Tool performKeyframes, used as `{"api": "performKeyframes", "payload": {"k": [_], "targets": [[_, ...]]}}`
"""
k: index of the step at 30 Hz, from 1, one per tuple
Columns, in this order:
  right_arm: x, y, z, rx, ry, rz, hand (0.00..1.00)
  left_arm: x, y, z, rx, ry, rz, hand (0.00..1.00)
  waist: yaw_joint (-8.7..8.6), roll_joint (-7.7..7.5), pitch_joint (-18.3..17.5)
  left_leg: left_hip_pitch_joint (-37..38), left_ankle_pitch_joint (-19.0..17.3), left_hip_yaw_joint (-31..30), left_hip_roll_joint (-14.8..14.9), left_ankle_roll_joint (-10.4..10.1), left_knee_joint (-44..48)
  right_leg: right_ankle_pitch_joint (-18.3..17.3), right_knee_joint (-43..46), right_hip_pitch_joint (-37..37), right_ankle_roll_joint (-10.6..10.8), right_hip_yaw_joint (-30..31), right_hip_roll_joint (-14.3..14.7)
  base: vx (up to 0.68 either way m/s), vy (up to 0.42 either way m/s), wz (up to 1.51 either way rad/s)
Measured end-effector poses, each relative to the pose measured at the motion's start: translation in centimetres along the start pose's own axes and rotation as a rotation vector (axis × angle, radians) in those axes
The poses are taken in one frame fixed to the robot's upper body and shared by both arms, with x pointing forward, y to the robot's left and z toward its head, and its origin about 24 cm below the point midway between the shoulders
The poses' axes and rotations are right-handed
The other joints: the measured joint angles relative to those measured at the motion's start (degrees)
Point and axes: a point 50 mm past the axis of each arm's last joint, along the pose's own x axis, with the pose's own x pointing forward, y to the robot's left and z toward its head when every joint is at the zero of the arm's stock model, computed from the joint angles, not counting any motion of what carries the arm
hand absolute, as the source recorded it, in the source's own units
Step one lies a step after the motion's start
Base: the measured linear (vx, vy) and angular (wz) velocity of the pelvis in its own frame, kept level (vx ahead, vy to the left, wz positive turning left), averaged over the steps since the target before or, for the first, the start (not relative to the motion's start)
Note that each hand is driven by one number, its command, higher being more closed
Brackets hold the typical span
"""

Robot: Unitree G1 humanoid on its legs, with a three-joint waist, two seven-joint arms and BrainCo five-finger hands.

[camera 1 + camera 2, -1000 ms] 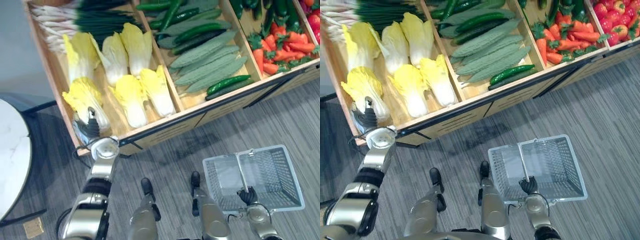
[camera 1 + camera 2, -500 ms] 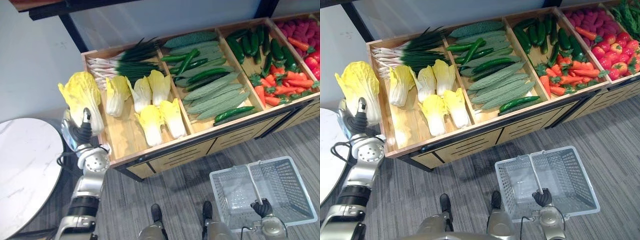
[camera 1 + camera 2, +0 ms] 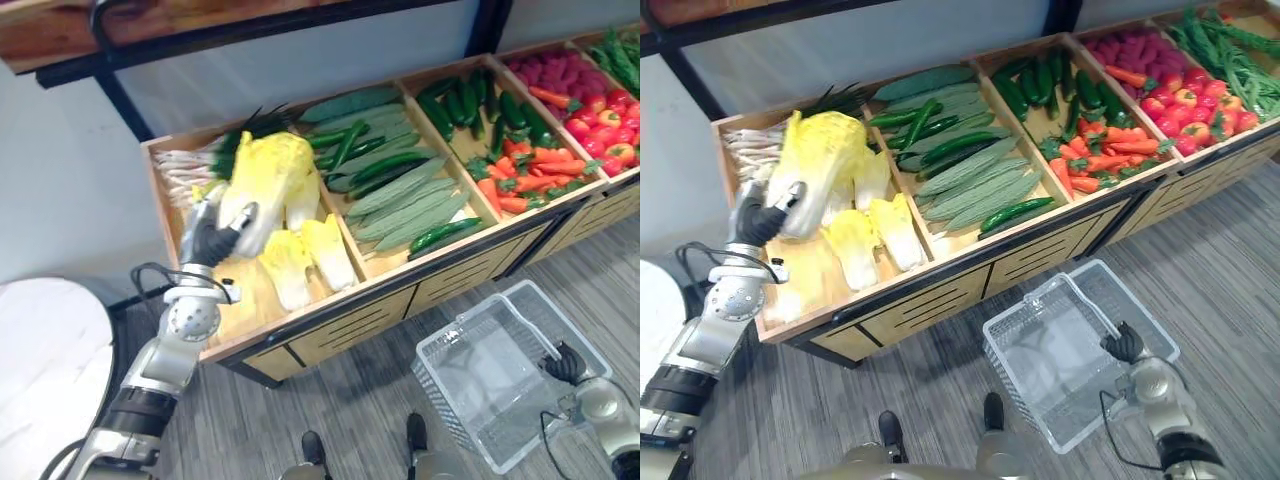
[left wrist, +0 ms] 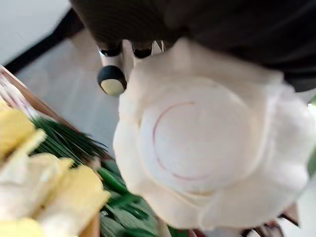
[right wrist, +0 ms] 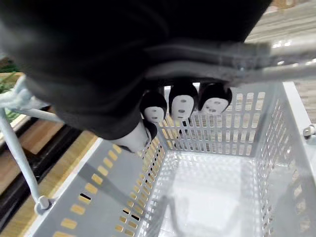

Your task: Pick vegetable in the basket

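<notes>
A big yellow napa cabbage hangs in the air over the left compartment of the wooden stand, its leaves pointing away from me. My left hand is shut on its white base, fingers curled round it. On the lower right, above the grey floor, the grey plastic basket hangs tilted and empty. My right hand is shut on its handle, and the dark fingertips wrap under the bar.
More cabbages and scallions lie in the left compartment. Right of them come green gourds and cucumbers, then carrots and red fruit. A white round table stands at the left.
The camera has shifted. My left hand has carried the cabbage from the stand's left end to above the left compartment. The basket has tipped and swung right with my right hand.
</notes>
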Motion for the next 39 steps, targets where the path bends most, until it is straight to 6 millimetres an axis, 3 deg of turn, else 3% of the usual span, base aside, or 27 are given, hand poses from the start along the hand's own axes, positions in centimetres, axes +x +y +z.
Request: {"api": "performKeyframes", "payload": {"k": [9, 15, 20, 28, 30, 39], "targets": [[0.6, -2.3, 4.6, -0.163, -0.178, 0.091, 1.0, -1.6, -5.2, 4.3, -0.11, -0.223, -0.405, 1.0, -0.07, -1.57, -1.2, 3.2, -1.3, 6.1, 0.7, -0.5, 0.0, 0.5, 0.0, 0.0, 0.0, 4.2, 0.7, 0.02, -0.009, -0.29], [0.1, -1.2, 7.4, -0.233, -0.324, 0.187, 1.0, -3.4, -9.0, 7.5, -0.2, -0.375, -0.694, 1.0, -0.35, -2.27, -3.6, 6.0, -3.1, 10.9, 1.6, -2.1, 0.0, 0.1, 0.7, -0.1, -0.1, 2.5, 0.8, 0.03, -0.018, -0.38], [-0.5, -0.4, 8.7, -0.311, -0.403, 0.255, 1.0, -4.5, -10.9, 9.5, -0.227, -0.482, -0.885, 1.0, -1.78, -2.24, -4.6, 7.4, -4.0, 13.3, 1.9, -2.5, 0.3, -0.1, 1.4, -0.2, -0.4, 2.8, 1.0, 0.06, -0.02, -0.18], [-1.0, 0.0, 9.2, -0.411, -0.444, 0.336, 1.0, -7.2, -13.4, 10.3, -0.247, -0.525, -1.122, 1.0, -3.56, -1.86, -5.0, 9.3, -5.2, 17.0, 1.8, -3.1, 0.4, -0.1, 3.4, -1.2, -0.9, 3.3, 1.6, 0.03, -0.006, -0.22], [-0.8, 0.0, 10.0, -0.442, -0.464, 0.356, 1.0, -8.0, -14.0, 10.1, -0.248, -0.515, -1.178, 1.0, -4.74, -1.54, -5.2, 9.9, -5.6, 18.0, 1.6, -3.0, 0.4, -0.3, 3.6, -1.3, -1.0, 3.7, 1.6, 0.0, 0.004, -0.19], [-0.8, -0.8, 11.2, -0.514, -0.513, 0.372, 1.0, -8.6, -16.2, 8.6, -0.222, -0.429, -1.23, 1.0, -6.28, -0.39, -5.9, 10.8, -6.4, 20.2, 1.1, -3.5, 0.4, -1.7, 6.4, -3.1, -1.1, 5.8, 1.9, -0.02, 0.003, -0.13]]}}
